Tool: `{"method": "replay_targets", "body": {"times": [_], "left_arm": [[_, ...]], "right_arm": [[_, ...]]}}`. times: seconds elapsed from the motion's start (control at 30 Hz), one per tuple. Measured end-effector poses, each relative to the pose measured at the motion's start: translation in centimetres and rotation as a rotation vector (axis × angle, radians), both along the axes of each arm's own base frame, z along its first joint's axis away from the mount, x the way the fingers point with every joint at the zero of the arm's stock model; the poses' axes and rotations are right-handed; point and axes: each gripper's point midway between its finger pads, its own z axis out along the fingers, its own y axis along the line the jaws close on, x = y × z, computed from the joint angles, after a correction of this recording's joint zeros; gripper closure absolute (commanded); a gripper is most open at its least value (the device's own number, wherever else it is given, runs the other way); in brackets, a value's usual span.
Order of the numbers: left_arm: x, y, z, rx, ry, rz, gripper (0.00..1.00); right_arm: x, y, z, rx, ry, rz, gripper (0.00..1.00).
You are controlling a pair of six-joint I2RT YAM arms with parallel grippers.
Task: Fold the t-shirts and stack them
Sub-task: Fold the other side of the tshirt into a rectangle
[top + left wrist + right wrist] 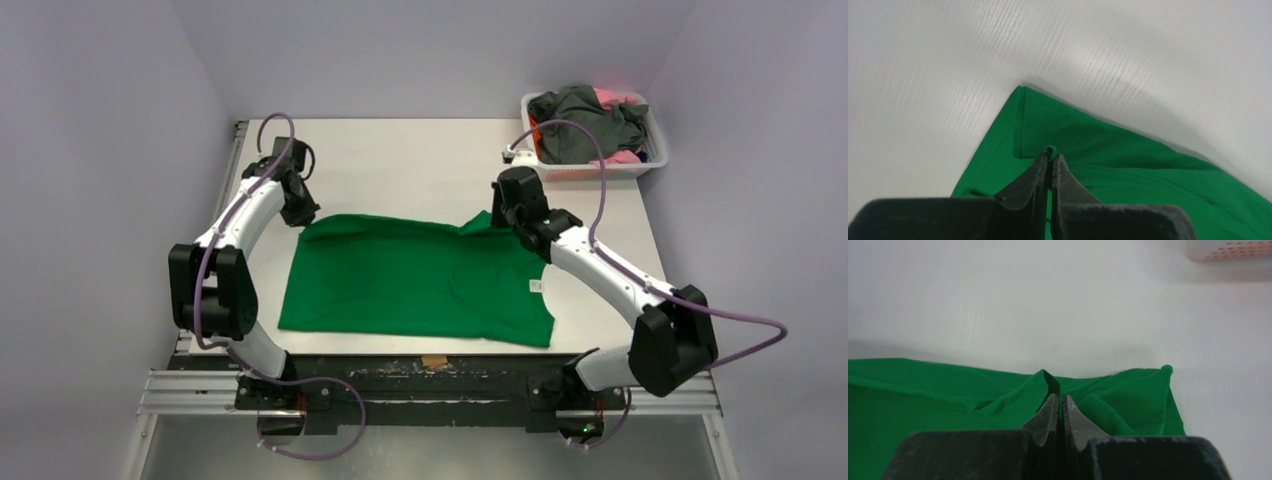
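Left gripper (1050, 161): we saw it pinching the ten-o'clock corner of the bright green fabric t-shirt (415, 285).
Right gripper (1058, 402): clamped on its one-o'clock edge.

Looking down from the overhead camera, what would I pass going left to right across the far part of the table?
left gripper → green t-shirt → right gripper → white basket

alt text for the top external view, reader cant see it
A bright green t-shirt lies spread on a white table, its far edge pinched near each end by the left gripper and right gripper. A white basket of more shirts sits at the far right corner.
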Motion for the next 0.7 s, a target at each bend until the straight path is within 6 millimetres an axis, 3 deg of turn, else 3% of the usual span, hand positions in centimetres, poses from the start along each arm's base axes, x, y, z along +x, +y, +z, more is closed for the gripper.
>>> {"method": "replay_targets", "body": {"times": [0.1, 0.33, 0.57, 0.6, 0.7], "left_arm": [[-1.7, 0.2, 0.0, 0.005, -0.009, 0.002, 1.0], [-4.6, 0.0, -1.4, 0.014, 0.0, -0.009, 1.0], [-6.4, 0.1, -2.8, 0.019, 0.021, -0.003, 1.0], [-6.4, 0.1, -2.8, 0.021, 0.018, 0.0, 1.0], [-7.1, 0.5, -3.0, 0.031, 0.019, 0.016, 0.87]], "right_arm": [[-2.2, -1.2, 0.1, 0.017, 0.005, -0.024, 1.0], [-6.9, -3.4, -1.9, 0.032, 0.077, -0.057, 1.0], [-10.0, -3.4, -4.4, 0.091, 0.148, -0.033, 1.0], [-10.5, -3.4, -5.0, 0.093, 0.166, -0.033, 0.94], [-12.0, -3.4, -6.9, 0.105, 0.232, -0.028, 0.66]]}}
